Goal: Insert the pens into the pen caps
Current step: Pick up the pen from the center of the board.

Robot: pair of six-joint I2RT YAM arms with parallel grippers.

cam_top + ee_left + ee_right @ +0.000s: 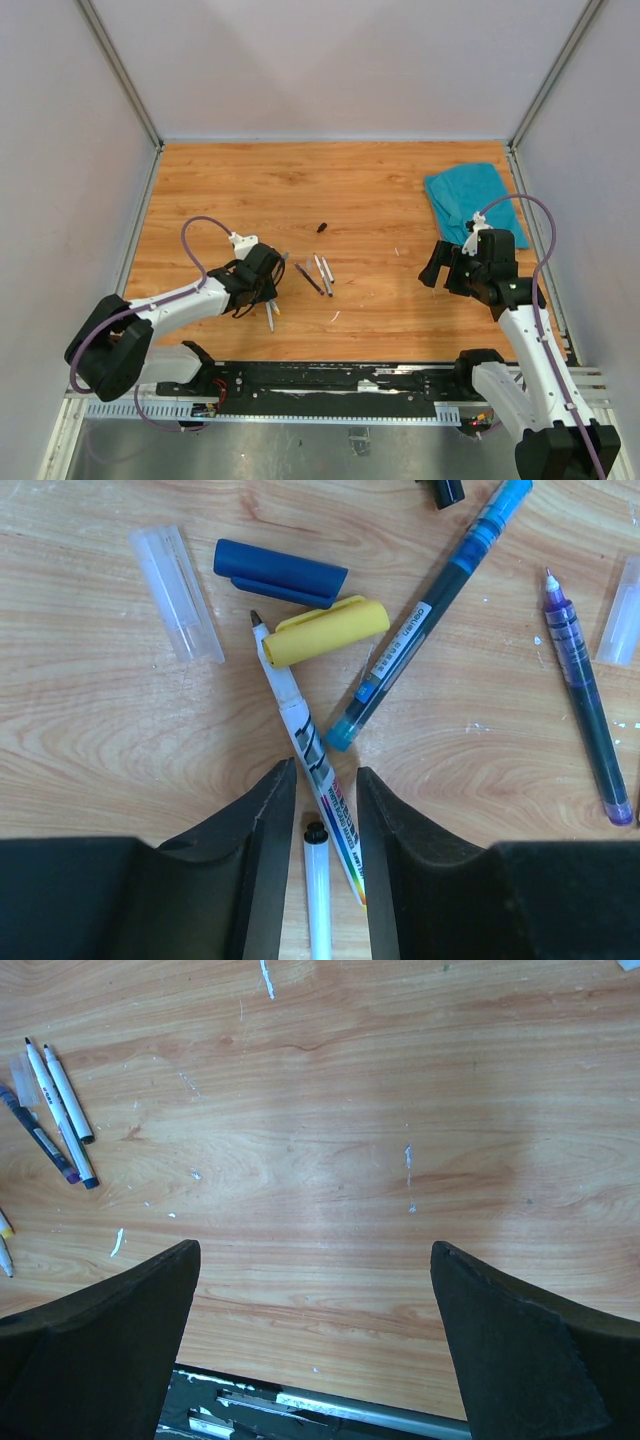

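Note:
My left gripper point(326, 772) is low over a cluster of pens, jaws narrowly apart. A white whiteboard marker point(300, 725) and a thin white pen point(318, 900) lie between the fingers, neither clamped. Just ahead lie a yellow cap point(325, 632), a dark blue cap point(280, 572), a clear cap point(178, 592), a blue pen point(430, 610) and a purple pen point(585, 710). In the top view the left gripper point(262, 275) is left of several pens point(318, 273), with a small black cap point(322, 227) further back. My right gripper point(315, 1247) is wide open and empty over bare wood.
A teal cloth point(470, 200) lies at the back right. Grey walls and metal rails point(130, 90) enclose the wooden table point(370, 180). The black base rail point(330, 380) runs along the near edge. Pale scraps dot the wood point(408, 1155).

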